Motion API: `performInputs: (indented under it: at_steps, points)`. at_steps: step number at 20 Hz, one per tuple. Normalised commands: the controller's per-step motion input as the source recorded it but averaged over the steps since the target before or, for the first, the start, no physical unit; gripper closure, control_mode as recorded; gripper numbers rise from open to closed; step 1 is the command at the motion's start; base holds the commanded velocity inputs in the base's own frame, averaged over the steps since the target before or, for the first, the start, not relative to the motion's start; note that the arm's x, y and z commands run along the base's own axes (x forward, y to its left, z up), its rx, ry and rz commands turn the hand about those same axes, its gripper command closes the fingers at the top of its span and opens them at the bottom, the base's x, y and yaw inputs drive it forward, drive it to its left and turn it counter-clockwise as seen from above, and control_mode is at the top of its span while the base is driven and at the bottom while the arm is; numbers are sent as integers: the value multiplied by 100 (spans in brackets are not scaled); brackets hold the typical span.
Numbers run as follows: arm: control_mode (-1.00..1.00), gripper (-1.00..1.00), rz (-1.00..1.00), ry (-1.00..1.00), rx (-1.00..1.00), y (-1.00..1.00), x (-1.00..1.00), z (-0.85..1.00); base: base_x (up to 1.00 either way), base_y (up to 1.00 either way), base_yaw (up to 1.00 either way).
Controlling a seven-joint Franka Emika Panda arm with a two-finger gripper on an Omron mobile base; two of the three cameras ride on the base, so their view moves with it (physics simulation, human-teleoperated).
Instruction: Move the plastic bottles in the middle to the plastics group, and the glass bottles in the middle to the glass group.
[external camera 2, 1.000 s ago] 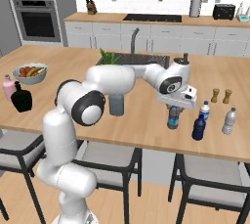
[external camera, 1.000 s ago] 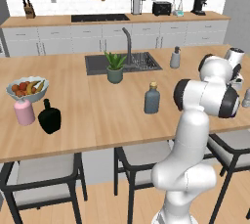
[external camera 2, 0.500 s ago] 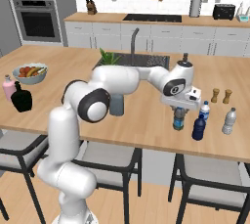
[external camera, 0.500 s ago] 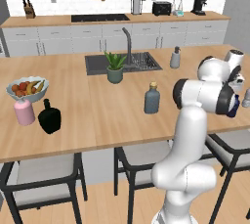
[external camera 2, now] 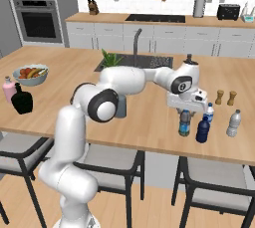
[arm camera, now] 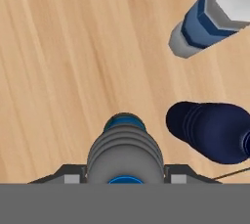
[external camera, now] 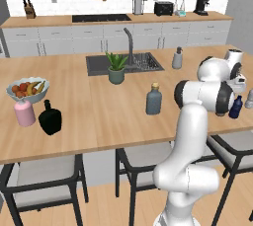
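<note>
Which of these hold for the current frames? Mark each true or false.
1. The tall grey-blue bottle with tan cap stands alone mid-counter. True.
2. The opaque dark navy bottle lies on its side. False: it stands upright beside the clear blue-labelled bottle.
3. The gripper is over the clear blue-labelled bottle. True.
4. The squat black bottle sits next to the pale pink bottle. True.
5. The fruit bowl is beside the two small brown shakers. False: the bowl is at the opposite end of the counter.
</note>
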Motion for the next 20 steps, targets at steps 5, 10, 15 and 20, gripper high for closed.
performInputs:
  at_steps: [5,10,15,20]
  points:
    - [-100,100,0,-1,1,-5,0,-39,0,0,0]
    - [-100,100,-3,-2,7,-17,0,-5,0,0,0]
    - [-100,100,0,0,0,0,0,-1,0,0,0]
    - [-100,100,0,0,0,0,0,-8,0,0,0]
